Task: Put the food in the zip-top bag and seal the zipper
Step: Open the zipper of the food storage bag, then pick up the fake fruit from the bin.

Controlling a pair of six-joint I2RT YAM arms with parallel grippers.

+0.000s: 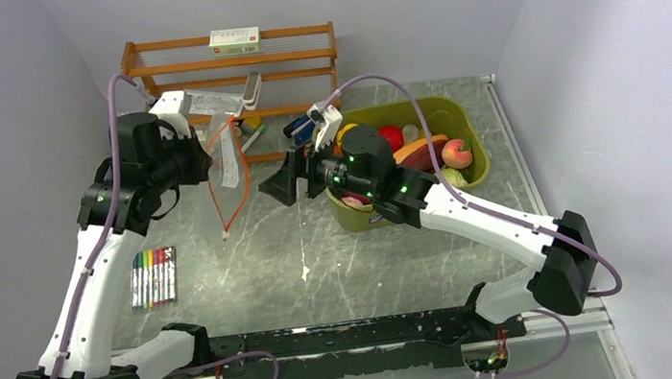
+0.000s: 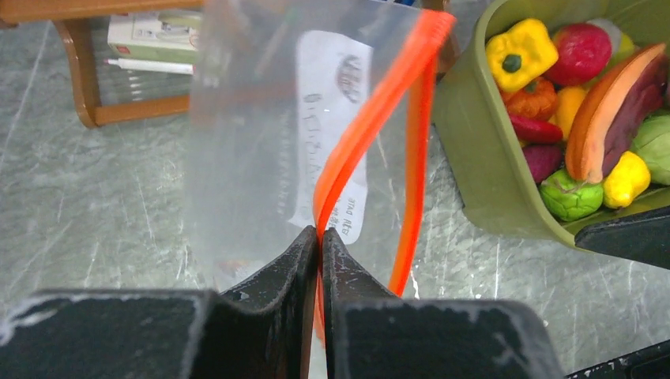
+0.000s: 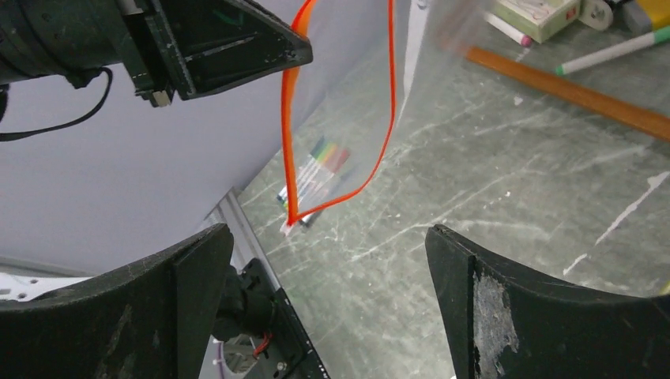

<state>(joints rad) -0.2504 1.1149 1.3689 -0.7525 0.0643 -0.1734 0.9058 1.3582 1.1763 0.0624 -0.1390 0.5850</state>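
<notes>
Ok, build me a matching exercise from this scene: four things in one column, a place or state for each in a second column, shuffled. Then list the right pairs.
Things
1. left hand
2. right hand
3. toy food
4. marker pens

Place or state
A. lying flat on the table
B. shut on the orange zipper of the clear bag
C. piled in the green tub
D. open, holding nothing

Pairs: 1-B, 2-D, 3-C, 4-A
</notes>
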